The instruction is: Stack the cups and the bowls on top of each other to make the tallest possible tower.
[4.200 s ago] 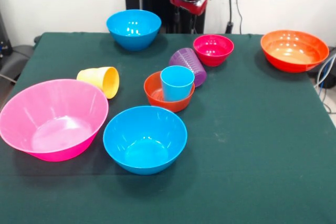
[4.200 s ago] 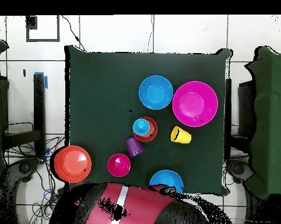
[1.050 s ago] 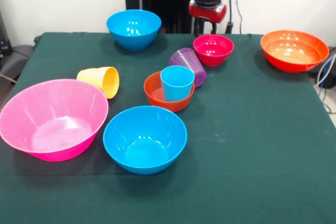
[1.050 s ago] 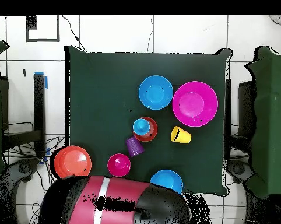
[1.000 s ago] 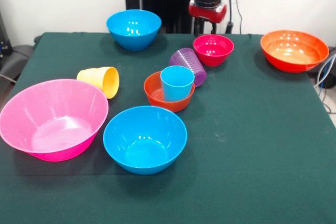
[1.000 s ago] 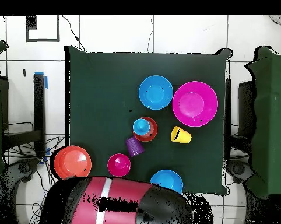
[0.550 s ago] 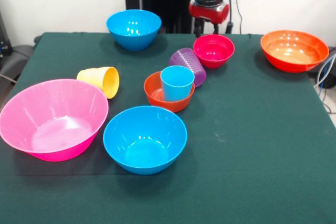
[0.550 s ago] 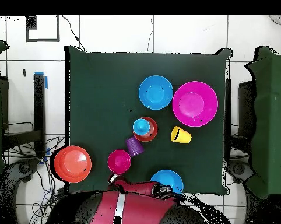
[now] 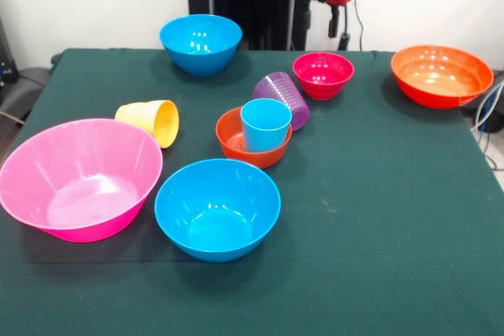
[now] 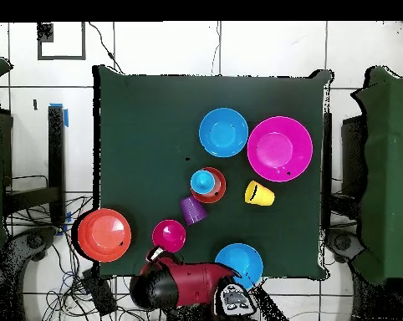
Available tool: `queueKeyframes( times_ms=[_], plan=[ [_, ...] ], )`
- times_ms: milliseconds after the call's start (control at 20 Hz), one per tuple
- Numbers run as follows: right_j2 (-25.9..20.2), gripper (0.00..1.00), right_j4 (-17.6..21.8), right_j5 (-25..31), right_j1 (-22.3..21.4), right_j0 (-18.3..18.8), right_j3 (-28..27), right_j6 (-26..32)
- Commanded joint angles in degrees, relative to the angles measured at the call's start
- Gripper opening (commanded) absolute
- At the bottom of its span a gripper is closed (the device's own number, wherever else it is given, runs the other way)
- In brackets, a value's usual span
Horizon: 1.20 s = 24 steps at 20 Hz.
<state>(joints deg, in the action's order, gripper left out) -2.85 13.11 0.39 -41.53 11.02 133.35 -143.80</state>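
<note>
Hovering above the bench's [image 9: 394, 218] far edge, the tool [image 9: 334, 20] is hanging just behind the magenta bowl [image 9: 323, 74]; it is wide open. The tower is standing mid-bench: blue cup [image 9: 265, 124] upright in the red bowl [image 9: 236, 141], with the purple cup [image 9: 282, 96] lying on its side just beyond. The step in hand looks like fetching the magenta bowl. Next, the tool needs lowering onto its rim, then setting the bowl level on the blue cup.
</note>
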Motion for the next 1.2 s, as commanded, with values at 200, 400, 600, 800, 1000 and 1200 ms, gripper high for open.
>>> queueKeyframes(
  times_ms=[200,400,600,800,1000,1200],
  plan=[
    [-6.8,1.0,-5.68,6.2,-1.95,-1.49,3.16,-6.86],
    [-4.87,1.0,-5.18,4.18,0.4,-2.76,1.6,-6.16],
    [-1.94,1.0,-3.74,-0.23,4.89,-3.95,-1.99,-5.68],
    [1.24,1.0,-2.32,-5.25,10.32,-4.64,-5.87,-5.17],
    [3.65,1.0,-1.88,-6.94,10.26,-3.96,-6.89,-4.73],
    [4.82,1.0,-1.44,-7.51,9.33,-2.48,-7.41,-3.65]
  ],
)
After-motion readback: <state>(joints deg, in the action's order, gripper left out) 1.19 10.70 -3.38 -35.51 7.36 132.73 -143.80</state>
